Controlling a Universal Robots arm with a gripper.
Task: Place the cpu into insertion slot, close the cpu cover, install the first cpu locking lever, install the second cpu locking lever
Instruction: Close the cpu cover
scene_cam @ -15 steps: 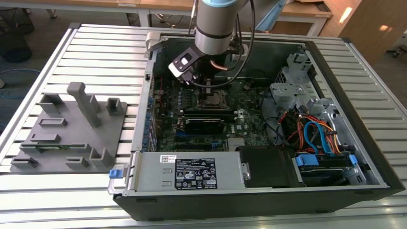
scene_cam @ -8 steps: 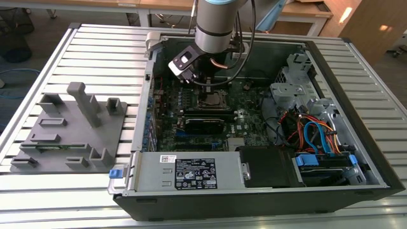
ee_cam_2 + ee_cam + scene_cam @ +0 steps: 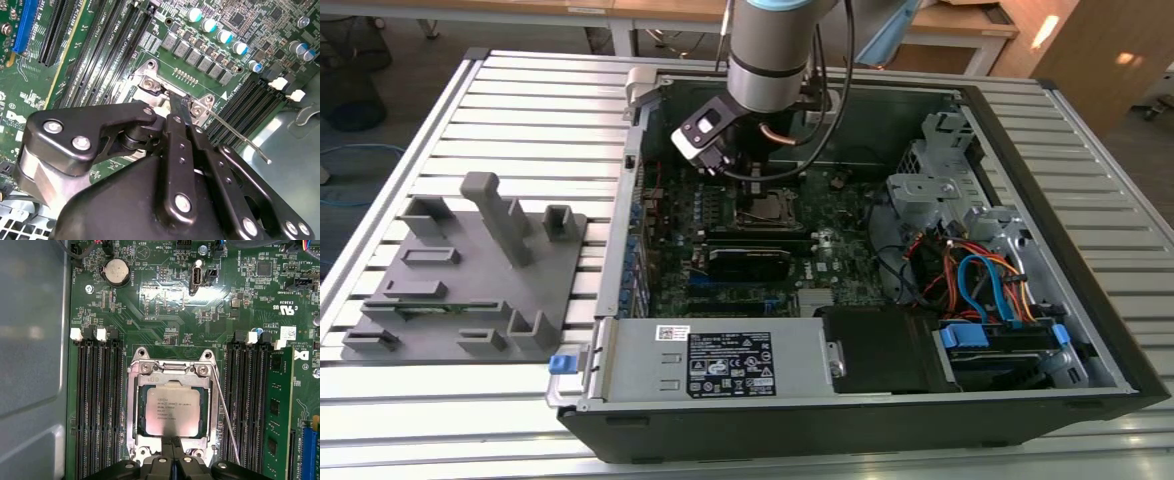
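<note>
— How does the end effector [image 3: 172,449] stand?

— Its two black fingers are pressed together at the tips, with nothing visible between them. In both wrist views the tips sit at the edge of the cpu cover [image 3: 211,405], on the side away from its hinge; whether they press on it I cannot tell.

— And the cpu [image 3: 172,411]?

— It lies flat in the insertion slot [image 3: 141,356]. It is a small square chip with a dull silver-grey metal top, faint print across the upper half and a thin green border round the lid.

— Is the cover down?

— Yes. The thin silver frame lies over the chip's edges, and the metal top shows through its square window.

— Any lever?

— One thin wire lever [image 3: 226,422] slants away from the cover's side, its free end clear of the frame.

— What lies beyond?

— Long black memory slots [image 3: 100,405] flank the socket on both sides, and a green memory stick [image 3: 277,415] stands in the outer row. Farther up the green board sits a round coin battery [image 3: 116,272].

— And the wider scene?

— In the exterior view the arm reaches down into an open computer case [image 3: 1067,300] lying on a slatted metal worktop [image 3: 520,100]. A grey fixture [image 3: 467,270] rests at the exterior view's left.
</note>
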